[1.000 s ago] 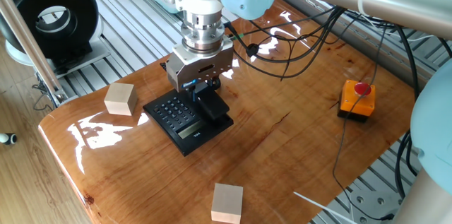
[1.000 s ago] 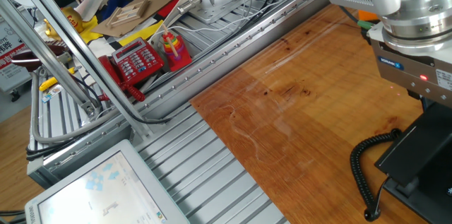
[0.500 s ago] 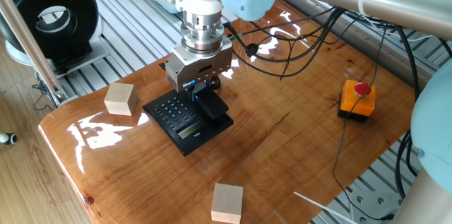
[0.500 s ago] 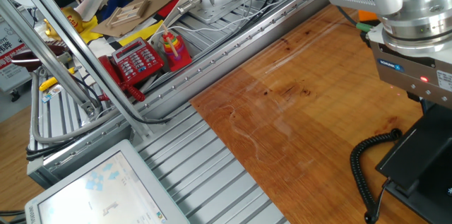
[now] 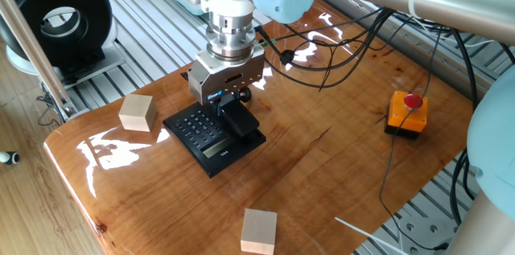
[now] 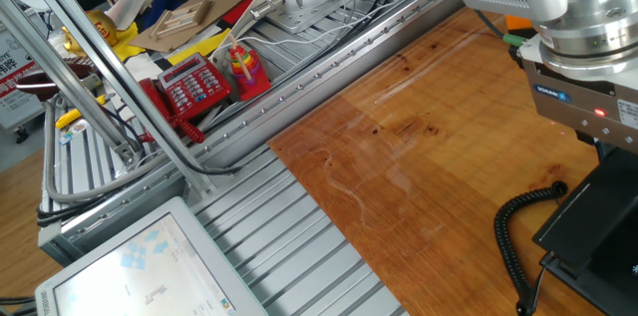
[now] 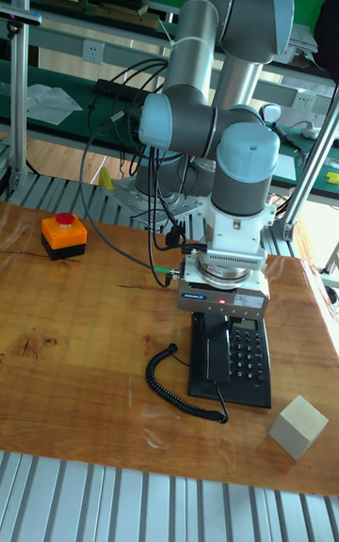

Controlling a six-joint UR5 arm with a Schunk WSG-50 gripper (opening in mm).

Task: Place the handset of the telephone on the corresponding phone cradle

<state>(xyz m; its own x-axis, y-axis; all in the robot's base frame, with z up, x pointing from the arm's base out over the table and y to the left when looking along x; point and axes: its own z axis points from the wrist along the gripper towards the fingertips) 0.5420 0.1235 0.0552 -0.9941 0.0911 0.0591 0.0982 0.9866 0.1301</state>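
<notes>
The black phone base with its black keypad lies left of the table's centre. The black handset lies along the phone cradle, the strip on the base's right side. In the tall fixed view the handset covers the left strip of the base. My gripper stands straight above it, fingers down at the handset's far end and shut on it. Its fingertips are mostly hidden. The coiled cord curls on the wood beside the handset.
An orange box with a red button sits at the right of the table. One wooden cube is left of the phone, another near the front edge. Black cables trail behind the arm. A red phone lies off the table.
The handset has shifted very slightly down and sideways in the other fixed view. The gripper stays over the phone almost without moving.
</notes>
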